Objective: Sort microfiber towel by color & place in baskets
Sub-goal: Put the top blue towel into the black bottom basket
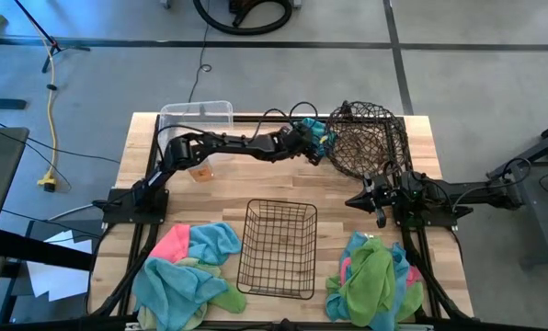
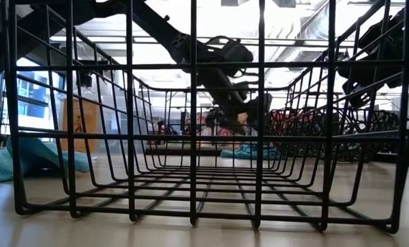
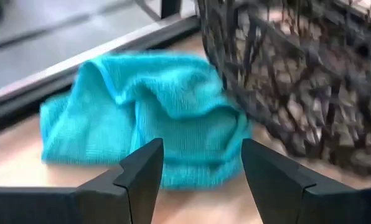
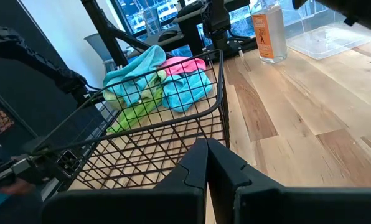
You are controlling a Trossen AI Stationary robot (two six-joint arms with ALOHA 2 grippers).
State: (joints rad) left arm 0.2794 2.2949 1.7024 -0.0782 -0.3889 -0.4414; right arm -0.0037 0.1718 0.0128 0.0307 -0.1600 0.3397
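Observation:
A light blue towel (image 3: 148, 112) lies crumpled on the table at the far edge, right against the round dark wire basket (image 1: 371, 138) (image 3: 297, 81). My left gripper (image 1: 315, 138) (image 3: 201, 165) is open. It hovers just short of this towel, with one finger on either side of its near edge. My right gripper (image 1: 377, 204) (image 4: 207, 158) is shut and waits near the table's right side, holding nothing. The black wire-grid basket (image 1: 279, 248) (image 2: 204, 137) stands at the near middle. The clear tub (image 1: 196, 115) sits at the far left. Two mixed piles of pink, blue and green towels (image 1: 187, 271) (image 1: 375, 280) lie at the near edge.
A small bottle with an orange label (image 1: 200, 170) (image 4: 269, 31) stands in front of the clear tub, under my left arm. Bare wood shows between the grid basket and the round basket. Dark frame rails run along the table's far edge.

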